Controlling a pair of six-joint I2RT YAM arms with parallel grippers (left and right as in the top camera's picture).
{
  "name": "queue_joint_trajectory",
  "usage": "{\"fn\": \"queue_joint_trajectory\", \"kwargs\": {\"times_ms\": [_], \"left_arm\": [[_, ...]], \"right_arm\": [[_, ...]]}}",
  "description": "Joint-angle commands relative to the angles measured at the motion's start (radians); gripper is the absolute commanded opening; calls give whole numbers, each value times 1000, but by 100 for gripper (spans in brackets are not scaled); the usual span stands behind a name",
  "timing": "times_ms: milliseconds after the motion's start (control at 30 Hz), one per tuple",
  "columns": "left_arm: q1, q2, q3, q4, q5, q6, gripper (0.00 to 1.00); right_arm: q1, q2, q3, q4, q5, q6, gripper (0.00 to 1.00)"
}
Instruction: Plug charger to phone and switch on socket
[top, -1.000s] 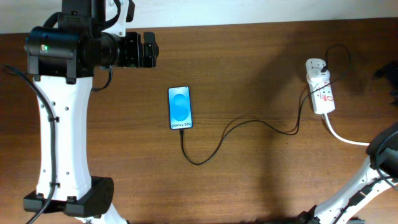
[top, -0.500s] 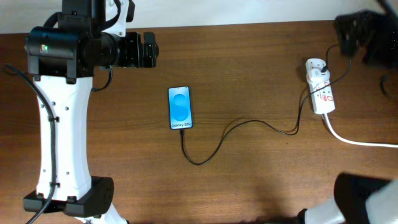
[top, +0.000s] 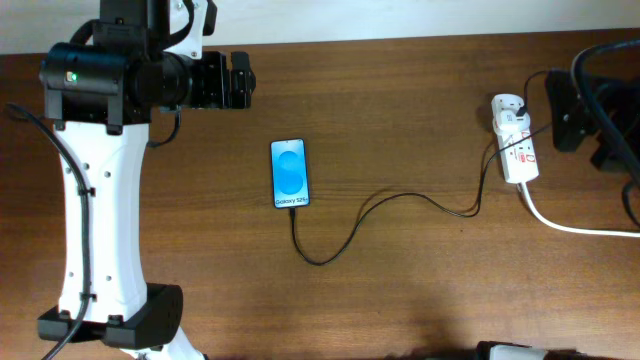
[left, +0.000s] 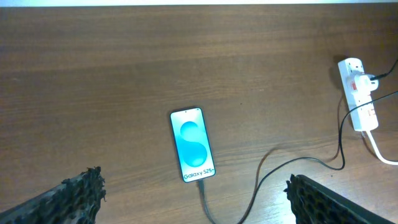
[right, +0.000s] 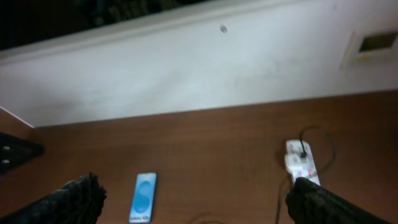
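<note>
Socket (top: 515, 150) near rt table (top: 420, 300) edge, rt pincer (top: 572, 112) seemingly just beside.

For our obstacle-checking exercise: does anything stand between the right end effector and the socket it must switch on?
The charger cable does. From the right wrist camera, the cable lies between the open right end effector and the socket. The charger loops beside the socket and crosses over its front.

Left pincer (top: 244, 80) spread, right pincer (right: 196, 188) spread
</note>
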Motion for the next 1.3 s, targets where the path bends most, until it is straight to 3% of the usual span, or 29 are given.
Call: {"fn": "queue_joint_trajectory", "kwargs": {"times_ms": [0,100,200,367,500,800,900,1267], "left_arm": [[6,-12,4,2,-4,5,99],[6,-12,4,2,-4,5,99],[6,-12,4,2,-4,5,99],[6,-12,5,2,-4,5,99],[6,-12,5,2,-4,5,99],[6,-12,5,2,-4,5,99],[6,-12,4,2,-4,5,99],[6,-12,5,2,-4,5,99]], "right_arm": [[9,-155,-263,159,40,-20,98],[9,-348,-637,402,41,-20,98],[9,-635,-1178,744,42,-20,99],[22,-993,-1862,1199,64,-20,98],[163,-1155,-2243,1540,230,-19,98],[164,-1436,-2569,1616,232,-19,98],[164,-1448,-2570,1476,232,-19,98],[164,-1448,-2570,1483,220,-19,98]]}}
